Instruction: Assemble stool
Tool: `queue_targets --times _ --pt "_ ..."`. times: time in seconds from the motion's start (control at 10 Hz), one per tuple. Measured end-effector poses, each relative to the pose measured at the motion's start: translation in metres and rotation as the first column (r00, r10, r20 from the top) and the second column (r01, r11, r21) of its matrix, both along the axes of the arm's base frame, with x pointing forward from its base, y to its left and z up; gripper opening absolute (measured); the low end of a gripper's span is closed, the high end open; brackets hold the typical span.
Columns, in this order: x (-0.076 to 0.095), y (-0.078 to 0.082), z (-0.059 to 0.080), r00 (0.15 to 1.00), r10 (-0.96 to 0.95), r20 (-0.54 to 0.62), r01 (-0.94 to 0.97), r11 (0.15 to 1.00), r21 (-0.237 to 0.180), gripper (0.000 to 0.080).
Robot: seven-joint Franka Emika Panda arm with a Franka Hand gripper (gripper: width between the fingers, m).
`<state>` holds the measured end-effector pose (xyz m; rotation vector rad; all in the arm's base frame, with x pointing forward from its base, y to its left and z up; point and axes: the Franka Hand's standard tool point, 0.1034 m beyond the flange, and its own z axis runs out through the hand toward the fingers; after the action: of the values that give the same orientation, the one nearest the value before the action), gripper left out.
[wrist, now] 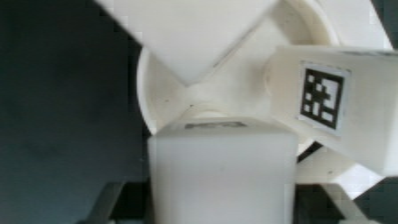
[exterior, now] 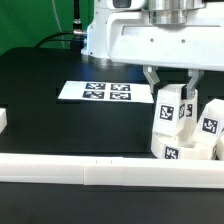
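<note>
By the rail point(exterior: 90, 171), the gripper point(exterior: 171, 92) clasps a leg point(exterior: 169, 112); the seat point(exterior: 190, 150) is largely hidden behind legs; fingertips blurred in the wrist view.

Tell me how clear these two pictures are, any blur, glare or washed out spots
Exterior view: evenly lit, somewhat soft; the white arm above the hand is washed out, while the tags on the marker board stay readable. Wrist view: the white leg fills the lower middle of the frame, close and blurred, its surface nearly blown out; one tag is legible though soft.
</note>
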<state>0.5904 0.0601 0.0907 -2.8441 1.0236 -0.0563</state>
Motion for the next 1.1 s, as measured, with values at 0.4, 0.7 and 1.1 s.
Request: queue_targets --times 0.4,0.7,1.1 --pt "0.0025 0.0017 -0.0008 0.863 -0.502 -0.056 0.505 0.857 0.097 0.0336" --pt "0.0037 0.0028 -0.0008 0.759 -0.645 -0.091 0.652 0.752 0.102 0.0337" --pt "0.0069 0.005 -0.0011 0.575 -0.804 -0.149 0.818 0.567 0.1 0.0337"
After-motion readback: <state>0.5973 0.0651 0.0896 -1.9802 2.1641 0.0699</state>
